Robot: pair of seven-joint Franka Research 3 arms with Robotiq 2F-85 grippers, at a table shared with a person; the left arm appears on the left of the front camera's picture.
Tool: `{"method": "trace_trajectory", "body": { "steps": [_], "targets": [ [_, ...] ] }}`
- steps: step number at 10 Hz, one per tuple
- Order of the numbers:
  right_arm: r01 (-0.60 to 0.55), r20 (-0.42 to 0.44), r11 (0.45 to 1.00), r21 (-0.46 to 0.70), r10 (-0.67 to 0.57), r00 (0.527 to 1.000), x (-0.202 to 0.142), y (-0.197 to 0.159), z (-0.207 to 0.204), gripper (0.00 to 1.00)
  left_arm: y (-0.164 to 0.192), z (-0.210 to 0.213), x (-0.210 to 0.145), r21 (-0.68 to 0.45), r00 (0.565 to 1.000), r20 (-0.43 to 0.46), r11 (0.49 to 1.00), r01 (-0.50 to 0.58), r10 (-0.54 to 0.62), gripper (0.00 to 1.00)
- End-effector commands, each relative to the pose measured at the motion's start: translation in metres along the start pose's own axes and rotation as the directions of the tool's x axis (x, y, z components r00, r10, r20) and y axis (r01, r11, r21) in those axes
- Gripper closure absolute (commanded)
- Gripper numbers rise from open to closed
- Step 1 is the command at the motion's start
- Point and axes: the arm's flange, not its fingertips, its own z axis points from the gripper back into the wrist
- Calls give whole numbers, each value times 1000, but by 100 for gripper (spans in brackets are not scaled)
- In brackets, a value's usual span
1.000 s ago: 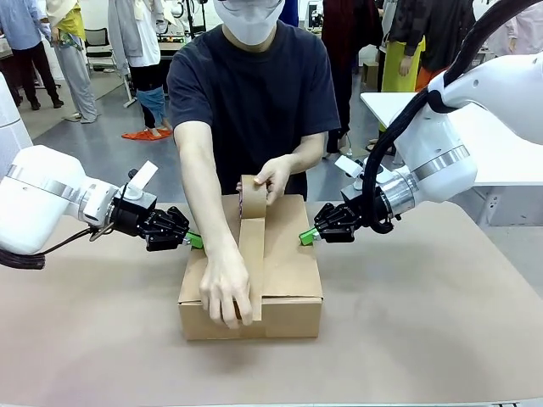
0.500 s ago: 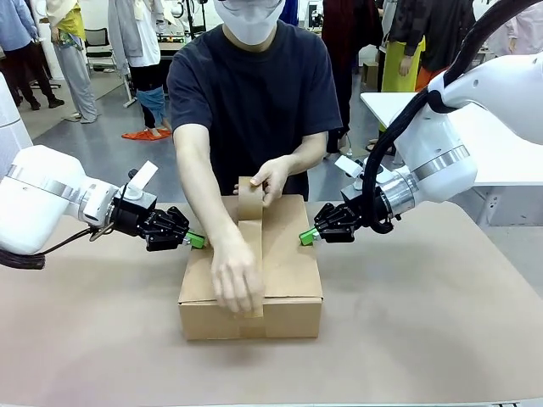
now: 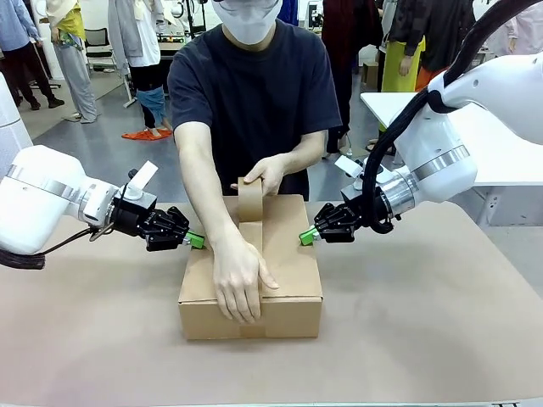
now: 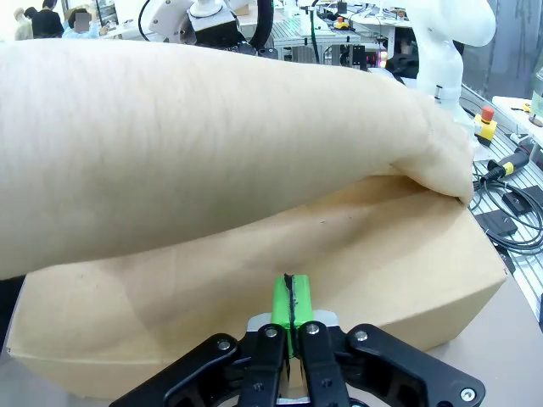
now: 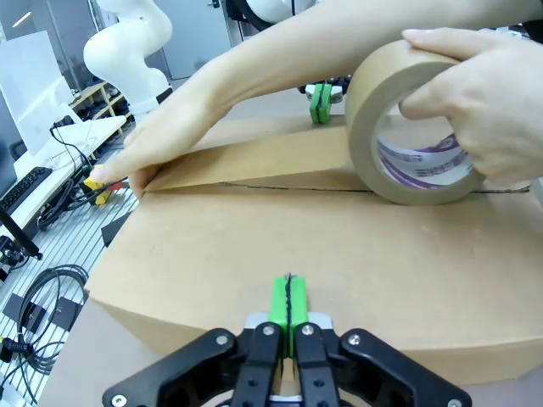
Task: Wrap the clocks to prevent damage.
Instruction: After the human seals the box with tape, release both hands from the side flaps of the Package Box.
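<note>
No clocks show; a closed cardboard box (image 3: 293,263) sits mid-table. A person presses one hand (image 3: 237,284) on a brown tape strip (image 3: 251,233) at the box's front edge. Their other hand holds the tape roll (image 3: 251,197) at the back edge. My left gripper (image 3: 196,241) is shut, its green pads touching the box's left top edge. My right gripper (image 3: 306,236) is shut against the right top edge. In the left wrist view the left gripper (image 4: 288,298) meets the box (image 4: 399,254) under the forearm (image 4: 212,144). The right gripper (image 5: 288,298) faces the box (image 5: 356,254) and roll (image 5: 399,161).
The brown tabletop (image 3: 424,322) lies bare around the box. A white table (image 3: 501,153) stands at the far right. Other people stand on the floor behind the person, at the far left.
The person's front hand stayed at the box's front edge and spread flat on the tape. Both grippers stayed where they were.
</note>
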Motion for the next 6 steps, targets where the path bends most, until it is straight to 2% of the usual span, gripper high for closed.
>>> {"method": "trace_trajectory", "body": {
  "steps": [1,6],
  "targets": [
    [2,1,1000,-8,-2,1000,-3,0,-2,99,0,-3,0,-2,1000,-2,1000,1,-1,100],
    [2,1,1000,-8,-2,1000,-3,0,-2,99,0,-3,0,-2,1000,-2,1000,1,-1,100]
  ]
}}
